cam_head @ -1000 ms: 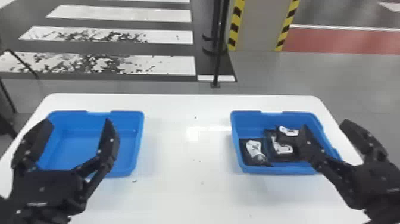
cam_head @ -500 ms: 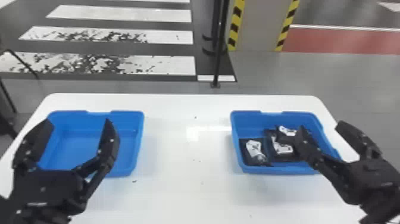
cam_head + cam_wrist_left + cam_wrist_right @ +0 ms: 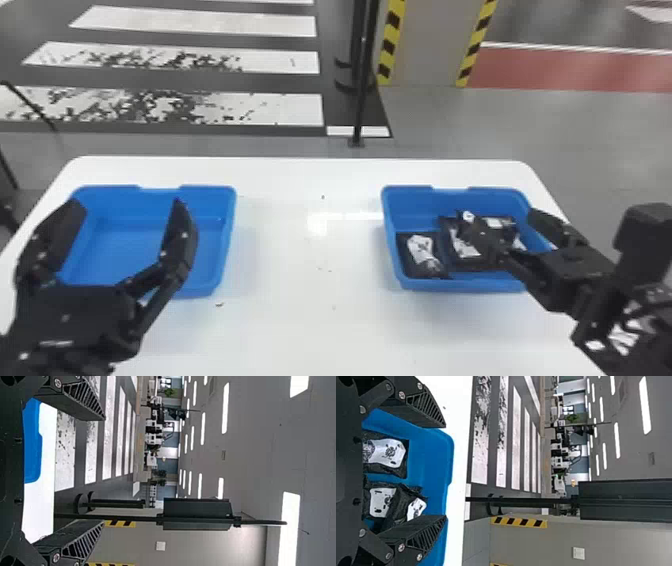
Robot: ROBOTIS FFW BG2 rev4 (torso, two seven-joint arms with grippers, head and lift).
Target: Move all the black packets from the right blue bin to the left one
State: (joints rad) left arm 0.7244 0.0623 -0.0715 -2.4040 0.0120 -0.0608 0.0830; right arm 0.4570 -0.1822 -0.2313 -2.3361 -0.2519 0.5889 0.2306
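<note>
White tabletop (image 3: 320, 320), and all the black packets (image 3: 422, 255) I can see lie in the right bin (image 3: 460, 285). Picking up looks like the step: the right gripper (image 3: 500, 216) is coming down, spread wide; next it should dip and pinch one. The left gripper (image 3: 127, 202), also wide, is by the left bin (image 3: 227, 235).

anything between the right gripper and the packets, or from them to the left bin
Nothing visible separates the right gripper from the packets. Leftward stand the right bin's wall, then the left gripper over the left bin.
</note>
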